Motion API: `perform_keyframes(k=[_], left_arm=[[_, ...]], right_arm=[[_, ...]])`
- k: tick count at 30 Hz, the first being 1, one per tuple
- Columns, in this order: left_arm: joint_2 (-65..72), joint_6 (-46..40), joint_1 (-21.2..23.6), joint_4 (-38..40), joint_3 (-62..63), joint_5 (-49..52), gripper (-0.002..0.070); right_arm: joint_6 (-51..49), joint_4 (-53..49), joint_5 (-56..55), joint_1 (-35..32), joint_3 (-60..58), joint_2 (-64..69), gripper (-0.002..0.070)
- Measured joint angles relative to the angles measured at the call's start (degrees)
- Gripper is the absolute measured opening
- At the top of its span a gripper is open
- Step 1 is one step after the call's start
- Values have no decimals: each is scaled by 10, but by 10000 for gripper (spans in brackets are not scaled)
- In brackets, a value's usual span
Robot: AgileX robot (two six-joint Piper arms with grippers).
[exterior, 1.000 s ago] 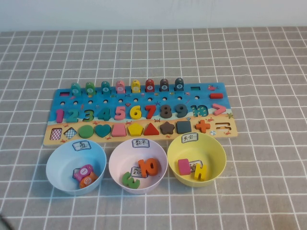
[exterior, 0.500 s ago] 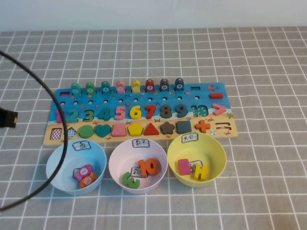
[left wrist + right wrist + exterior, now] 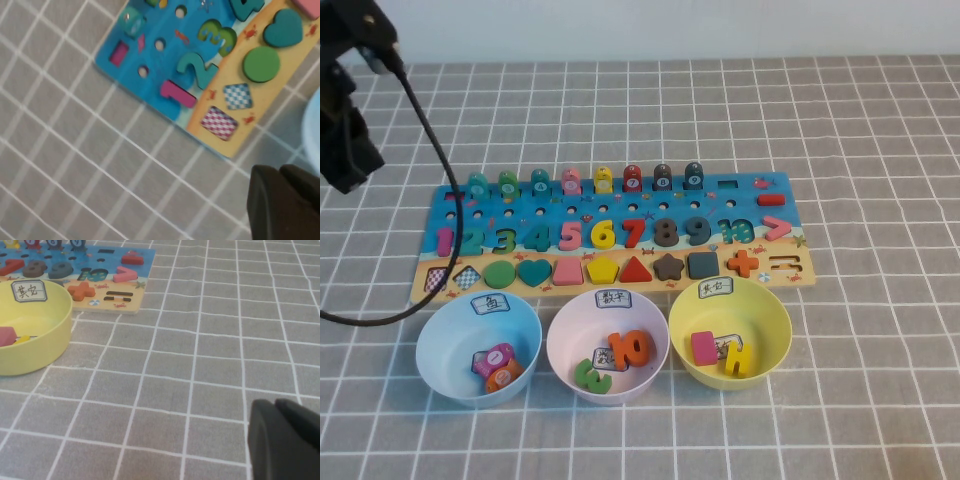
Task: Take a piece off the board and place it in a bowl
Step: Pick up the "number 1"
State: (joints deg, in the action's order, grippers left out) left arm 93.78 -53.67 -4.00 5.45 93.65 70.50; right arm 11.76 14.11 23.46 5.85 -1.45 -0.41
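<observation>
The piece, a pink numeral "1" (image 3: 443, 241), lies in its slot at the left end of the board (image 3: 750, 205). It also shows in the left wrist view (image 3: 178, 93), on the board (image 3: 145, 55). The pale pink bowl (image 3: 560, 335) stands in front of the board, in the middle of three, and holds a green "3" and an orange "10". My left gripper (image 3: 348, 168) hangs shut and empty above the table, beyond the board's left end, apart from the piece; it shows in its wrist view (image 3: 286, 200). My right gripper (image 3: 286, 440) is shut and empty over bare cloth right of the board (image 3: 115, 305).
A light blue bowl (image 3: 432, 345) and a yellow bowl (image 3: 775, 340) flank the pink one; the yellow bowl (image 3: 55, 335) also shows in the right wrist view. The left arm's black cable (image 3: 435, 160) loops over the board's left end. Grey checked cloth covers the table.
The left arm has come into the high view and risen from the left edge to the upper left; its cable now arcs over the board's left end. Board, pieces and bowls have not moved.
</observation>
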Motion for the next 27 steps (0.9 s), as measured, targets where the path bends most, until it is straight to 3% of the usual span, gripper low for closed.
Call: perform_keyframes(k=[6,9,27], left_arm=[[80,-181,0,-1,44,0,-2],[119,-227,0,-13,56,0,-2],[229,-310,0,-14,97,-3,-3]], right_arm=[[0,0,0,0,0,0,-18],[0,0,0,0,0,0,-18],[0,0,0,0,0,0,-18]])
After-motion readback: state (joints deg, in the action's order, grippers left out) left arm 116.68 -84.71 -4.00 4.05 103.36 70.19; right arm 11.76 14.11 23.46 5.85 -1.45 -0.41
